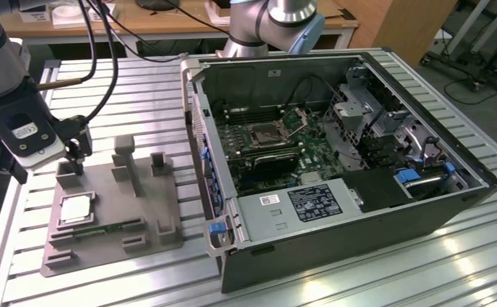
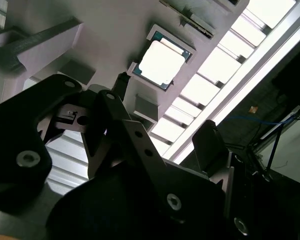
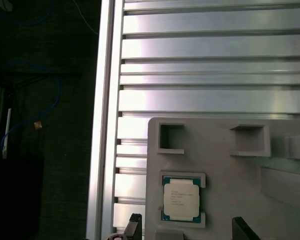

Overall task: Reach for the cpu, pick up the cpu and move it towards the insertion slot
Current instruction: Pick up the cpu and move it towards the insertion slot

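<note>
Fingers (image 3: 134, 226) spread apart, empty, hovering near cpu (image 3: 180, 198), cpu seated in grey fixture plate (image 3: 215, 170)

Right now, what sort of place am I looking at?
Probably a robotics lab bench for computer assembly: a robot arm over a slatted aluminium table, an open computer case, and a grey fixture plate holding the cpu.

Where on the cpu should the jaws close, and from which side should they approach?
Probably straight down from above: the cpu lies flat, face up, in a shallow seat on the fixture plate. Raised lips border two opposite edges, so close the jaws on the other two edges, which look free.
</note>
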You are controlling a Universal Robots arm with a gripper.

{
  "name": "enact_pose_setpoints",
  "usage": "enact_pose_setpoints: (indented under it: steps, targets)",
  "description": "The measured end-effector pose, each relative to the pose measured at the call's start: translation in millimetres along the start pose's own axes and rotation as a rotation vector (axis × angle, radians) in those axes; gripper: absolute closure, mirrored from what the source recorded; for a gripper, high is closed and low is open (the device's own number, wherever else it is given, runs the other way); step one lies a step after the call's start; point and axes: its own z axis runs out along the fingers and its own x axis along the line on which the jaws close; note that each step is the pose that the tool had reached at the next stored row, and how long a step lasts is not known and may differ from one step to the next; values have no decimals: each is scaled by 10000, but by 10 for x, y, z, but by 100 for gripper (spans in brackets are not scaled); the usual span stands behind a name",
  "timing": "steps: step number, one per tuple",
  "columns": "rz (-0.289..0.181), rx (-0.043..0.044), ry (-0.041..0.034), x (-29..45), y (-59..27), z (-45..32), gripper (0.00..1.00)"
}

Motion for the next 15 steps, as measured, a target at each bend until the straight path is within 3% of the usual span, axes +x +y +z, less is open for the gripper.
enact_pose_setpoints:
  steps: [3, 15]
  targets:
    - [0, -82, -1, 0, 6, 34, 22]
    - [80, -88, -8, 51, 32, 82, 22]
